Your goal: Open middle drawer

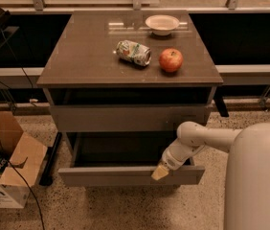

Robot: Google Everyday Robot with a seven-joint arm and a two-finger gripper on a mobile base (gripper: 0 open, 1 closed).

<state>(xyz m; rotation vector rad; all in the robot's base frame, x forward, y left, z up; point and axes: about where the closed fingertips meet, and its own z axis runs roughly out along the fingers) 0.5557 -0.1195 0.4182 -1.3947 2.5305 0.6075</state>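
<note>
The middle drawer (pixel 125 175) is the grey-brown handleless front low on the cabinet. It stands pulled out toward me, with its dark inside showing behind the front panel. My gripper (pixel 161 172) is at the end of the white arm coming in from the right. Its pale tip rests on the top edge of that drawer front, right of centre. The upper drawer front (pixel 125 118) sits above it, under the cabinet top. The bottom drawer is hidden under the pulled-out one.
On the cabinet top (pixel 82 56) lie a crushed can (pixel 133 52), a red apple (pixel 171 60) and a white bowl (pixel 162 23). An open cardboard box (pixel 10 169) and cables are on the floor at the left. My white body (pixel 259 176) fills the lower right.
</note>
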